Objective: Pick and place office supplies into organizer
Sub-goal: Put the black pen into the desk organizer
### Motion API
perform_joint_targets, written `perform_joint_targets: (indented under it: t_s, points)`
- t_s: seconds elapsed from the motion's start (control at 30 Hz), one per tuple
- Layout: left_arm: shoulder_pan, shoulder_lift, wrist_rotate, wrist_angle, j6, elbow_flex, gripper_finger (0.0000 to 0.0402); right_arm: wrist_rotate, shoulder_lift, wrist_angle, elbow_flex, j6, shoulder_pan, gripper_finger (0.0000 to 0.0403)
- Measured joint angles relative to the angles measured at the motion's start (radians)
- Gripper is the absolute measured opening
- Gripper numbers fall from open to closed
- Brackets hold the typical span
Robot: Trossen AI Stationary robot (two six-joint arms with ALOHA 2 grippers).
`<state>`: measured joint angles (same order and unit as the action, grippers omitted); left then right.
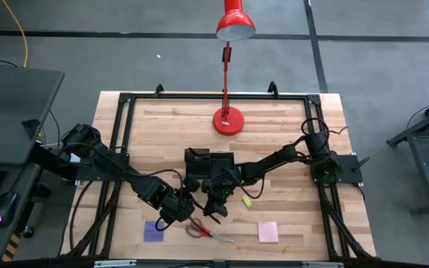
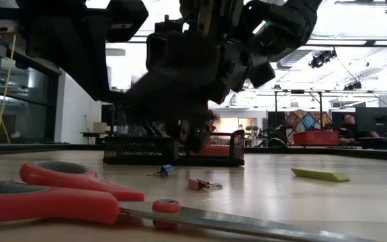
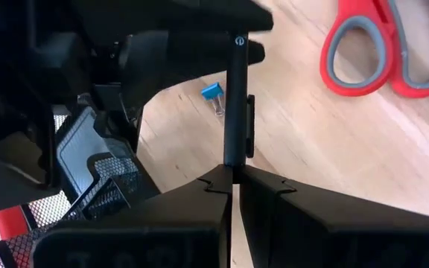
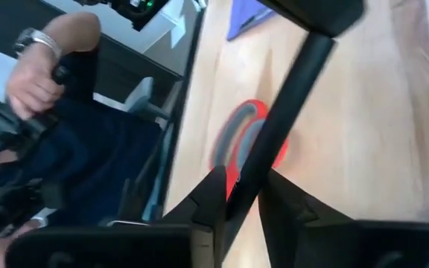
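A thin black pen (image 3: pixel 235 104) runs between my two grippers above the table's near middle. My left gripper (image 1: pixel 181 208) is shut on one end of it, and my right gripper (image 1: pixel 216 205) is closing on the other end. The black mesh organizer (image 1: pixel 208 160) stands just beyond them, toward the lamp. The red-handled scissors (image 1: pixel 203 231) lie flat near the table's near edge. The purple pad (image 1: pixel 153 231) lies to their left and the pink pad (image 1: pixel 268 232) to their right. The small yellow block (image 1: pixel 247 201) lies right of the right gripper. My left gripper (image 3: pixel 233 175) pinches the pen's end (image 3: pixel 234 158) between its two fingers, with the pen running on along them and away. The pen is lifted clear of the table. My right gripper (image 4: pixel 244 195) is closing around the same pen (image 4: pixel 289 104) near its other end (image 4: pixel 248 182). The shaft slants away from the fingers toward the left gripper.
The red lamp's base (image 1: pixel 228 120) stands at the far middle of the table. A blue binder clip (image 2: pixel 165 170) and a red one (image 2: pixel 197 183) lie on the wood in front of the organizer (image 2: pixel 173 151). A person's hand (image 4: pixel 36 67) shows beyond the table's edge.
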<state>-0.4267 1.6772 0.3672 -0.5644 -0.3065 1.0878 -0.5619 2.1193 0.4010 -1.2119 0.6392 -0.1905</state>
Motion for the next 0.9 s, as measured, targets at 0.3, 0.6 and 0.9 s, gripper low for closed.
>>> perform_joint_targets:
  t_s: [0.3,0.6,0.9]
  points:
    - [0.0,-0.026,-0.008,0.036,0.067,0.0,0.0047,0.034,0.0,-0.032,0.001,-0.07,-0.001,0.0025]
    - [0.001,-0.109,-0.006,0.014,0.135,-0.001,0.0102,0.055,-0.003,0.025,-0.004,-0.111,-0.001,0.002]
    - [-0.048,-0.248,0.026,0.0,0.209,-0.001,0.0104,0.069,-0.006,0.09,-0.007,-0.143,0.005,0.0012]
